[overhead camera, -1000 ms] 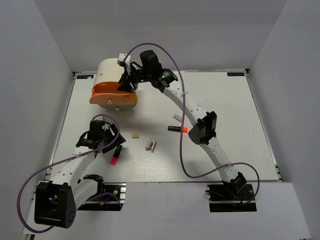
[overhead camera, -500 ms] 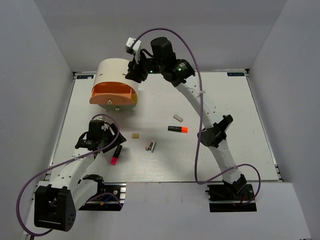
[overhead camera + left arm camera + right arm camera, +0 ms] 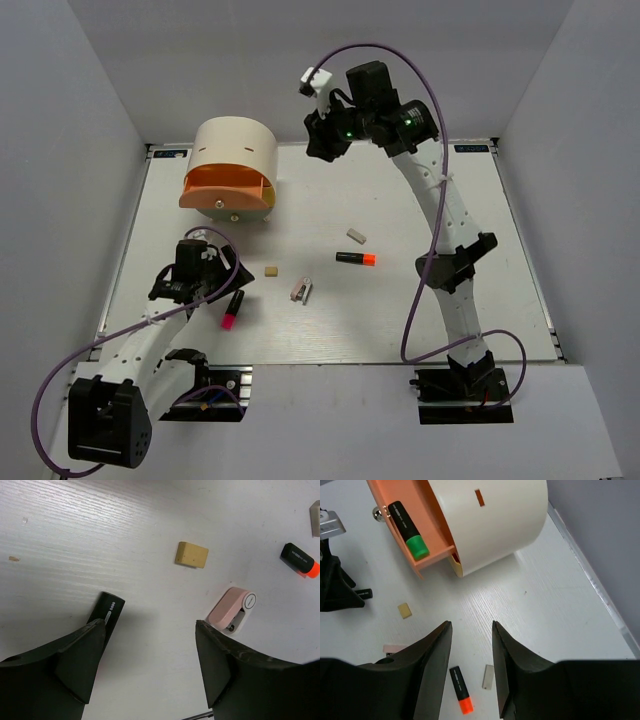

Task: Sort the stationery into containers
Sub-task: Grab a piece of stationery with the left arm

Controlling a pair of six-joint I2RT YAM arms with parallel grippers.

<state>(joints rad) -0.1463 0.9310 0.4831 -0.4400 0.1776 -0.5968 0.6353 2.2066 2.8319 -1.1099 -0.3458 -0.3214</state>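
The cream cylindrical box (image 3: 236, 152) stands at the back left with its orange drawer (image 3: 226, 190) pulled open. In the right wrist view the drawer (image 3: 422, 510) holds a green-capped marker (image 3: 408, 530). My right gripper (image 3: 321, 141) is open and empty, high in the air right of the box (image 3: 495, 515). My left gripper (image 3: 220, 287) is open and empty, low over the table, one finger (image 3: 80, 655) beside the pink-capped marker (image 3: 231, 311). The tan eraser (image 3: 271, 270), pinkish clip (image 3: 300, 290), orange-capped marker (image 3: 356, 258) and grey eraser (image 3: 356, 236) lie mid-table.
In the left wrist view the tan eraser (image 3: 191, 554) and clip (image 3: 231, 609) lie ahead of the fingers, and the marker's black body (image 3: 107, 610) at the left. A grey-green tier sits under the orange drawer. White walls enclose the table (image 3: 480, 220).
My right arm has lifted off the box and swung up and to the right. The left arm has hardly moved. The loose items lie where they were.
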